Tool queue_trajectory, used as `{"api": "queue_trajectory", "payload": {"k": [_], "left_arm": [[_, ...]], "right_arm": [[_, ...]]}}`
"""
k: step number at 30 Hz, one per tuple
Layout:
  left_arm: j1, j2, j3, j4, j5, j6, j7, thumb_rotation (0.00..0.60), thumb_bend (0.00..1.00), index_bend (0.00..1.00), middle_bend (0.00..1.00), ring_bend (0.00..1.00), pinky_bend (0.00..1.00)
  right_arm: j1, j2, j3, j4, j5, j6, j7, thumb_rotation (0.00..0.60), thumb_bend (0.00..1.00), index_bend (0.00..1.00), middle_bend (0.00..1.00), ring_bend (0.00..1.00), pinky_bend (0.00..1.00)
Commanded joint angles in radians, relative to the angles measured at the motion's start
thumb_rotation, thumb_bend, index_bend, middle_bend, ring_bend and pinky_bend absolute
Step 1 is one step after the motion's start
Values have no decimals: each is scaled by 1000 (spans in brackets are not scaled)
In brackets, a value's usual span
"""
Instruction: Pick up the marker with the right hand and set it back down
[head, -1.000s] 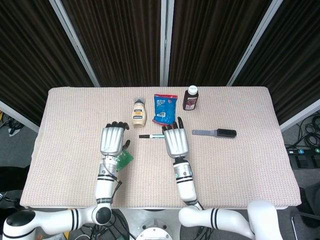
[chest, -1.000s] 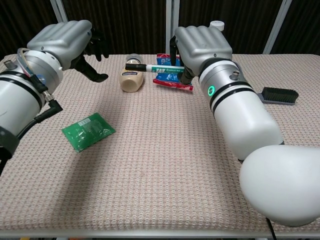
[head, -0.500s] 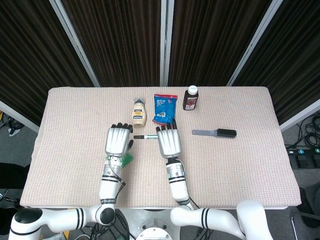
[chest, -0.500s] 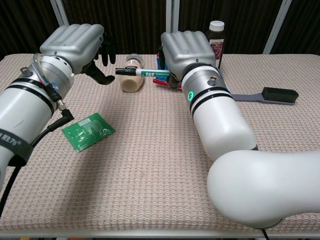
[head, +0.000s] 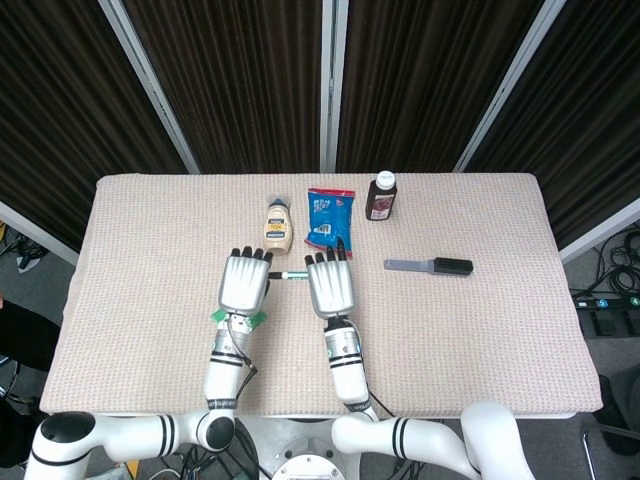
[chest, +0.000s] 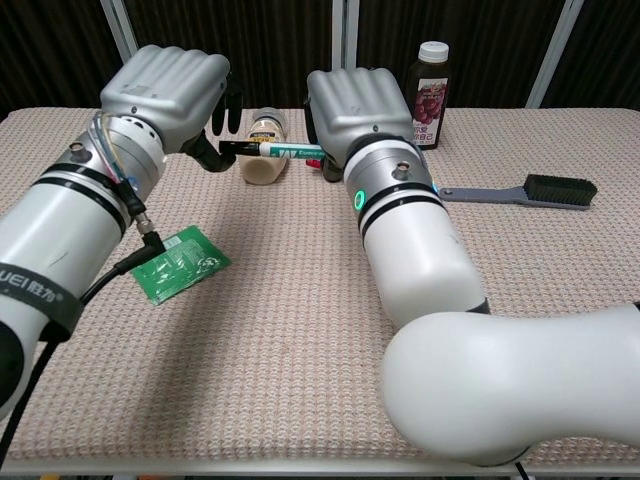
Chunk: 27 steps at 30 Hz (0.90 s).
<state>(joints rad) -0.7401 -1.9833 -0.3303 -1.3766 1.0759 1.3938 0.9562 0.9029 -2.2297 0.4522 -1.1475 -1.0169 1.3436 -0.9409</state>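
The marker (chest: 278, 151), white-bodied with green print and a black cap, hangs level above the table, pinched under my right hand (chest: 356, 98). In the head view only a short piece of the marker (head: 289, 274) shows between the two hands, left of my right hand (head: 330, 284). My left hand (chest: 170, 88) hovers beside the cap end with its fingers apart and nothing in it. Whether its fingertips touch the cap I cannot tell. Seen from the head camera, my left hand (head: 246, 281) is level with the right one.
A mayonnaise bottle (head: 278, 225) lies behind the marker, with a blue snack packet (head: 329, 218) beside it. A dark juice bottle (chest: 430, 67) stands at the back. A brush (chest: 520, 190) lies to the right. A green packet (chest: 178, 262) lies under my left arm.
My right hand has carried the marker leftward and my left hand has moved right, so the gap between the hands has narrowed. The juice bottle is now uncovered in the chest view.
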Motion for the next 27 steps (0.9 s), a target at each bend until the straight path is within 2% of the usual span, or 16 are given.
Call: {"api": "queue_trajectory", "payload": {"k": [1,23,27], "left_arm": [[-6,-2,0,4,0,-2,8,600,269,522,510,438,507],[-13,-26,14,37,-22,-17,13,600,299,543,531,461,528],[-14,-31,14,46,-18,-14,8,600,354,572,559,491,556]], "right_arm": [[1,-4,2,4,2,2,-1,600,349,629,589,289,153],[2,-11,6,9,6,-14,0,600,347,629,588,289,160],[2,-14,4,13,6,-14,-1,600,348,629,588,290,160]]}}
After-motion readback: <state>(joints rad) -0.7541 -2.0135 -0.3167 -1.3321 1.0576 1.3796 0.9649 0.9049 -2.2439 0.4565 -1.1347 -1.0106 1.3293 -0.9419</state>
